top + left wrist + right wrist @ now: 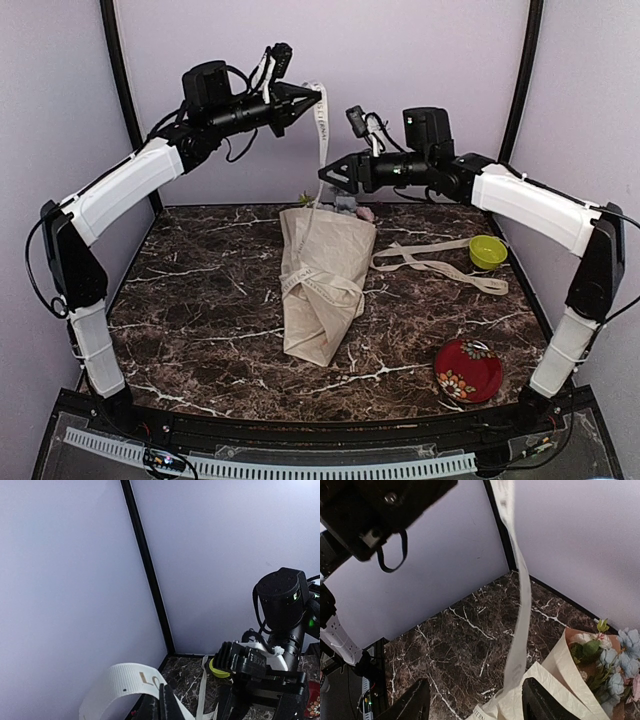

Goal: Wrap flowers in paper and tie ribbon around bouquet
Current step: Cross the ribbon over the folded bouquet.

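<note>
Pinching the ribbon (320, 135) in my clenched left gripper (316, 100), I am hovering my open right gripper (475, 687) around its limp, likely slippery middle, where I'd grip.

A dark marble-patterned worktop (200, 300) with white veins is enclosed by pale lilac walls (400, 60), and black posts (115, 50) are seen at its back corners. A small lime-green bowl (487, 251) is set upright near the right edge, toward the back. A red plate (468, 370) with a floral pattern is placed well apart from it, at the near right corner.
</note>
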You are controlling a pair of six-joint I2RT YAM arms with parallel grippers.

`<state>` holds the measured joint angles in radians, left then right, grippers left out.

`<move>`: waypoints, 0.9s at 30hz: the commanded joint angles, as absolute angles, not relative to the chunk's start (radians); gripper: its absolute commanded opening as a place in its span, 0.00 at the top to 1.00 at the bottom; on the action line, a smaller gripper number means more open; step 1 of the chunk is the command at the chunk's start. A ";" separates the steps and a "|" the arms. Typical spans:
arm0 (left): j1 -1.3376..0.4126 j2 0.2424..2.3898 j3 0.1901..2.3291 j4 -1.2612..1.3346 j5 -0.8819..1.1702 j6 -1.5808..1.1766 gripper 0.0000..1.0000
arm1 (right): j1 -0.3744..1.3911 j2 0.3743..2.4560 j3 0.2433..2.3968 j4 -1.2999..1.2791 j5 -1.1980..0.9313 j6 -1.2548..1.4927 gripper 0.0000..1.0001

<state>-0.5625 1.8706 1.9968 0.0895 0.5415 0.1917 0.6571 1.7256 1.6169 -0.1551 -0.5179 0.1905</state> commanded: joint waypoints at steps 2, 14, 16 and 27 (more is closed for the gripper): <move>-0.556 1.911 2.037 0.096 0.599 0.118 1.00 | 0.653 1.758 1.688 -0.126 -0.523 0.209 0.37; -0.506 1.773 1.855 0.131 0.217 0.187 1.00 | 0.652 1.702 1.369 -0.196 -0.423 0.205 0.57; -0.493 1.767 1.832 0.137 0.223 0.181 1.00 | 0.664 1.680 1.306 -0.179 -0.423 0.219 0.58; -0.488 1.755 1.762 0.167 0.252 0.184 1.00 | 0.804 1.767 1.286 -0.372 -0.331 -0.001 0.78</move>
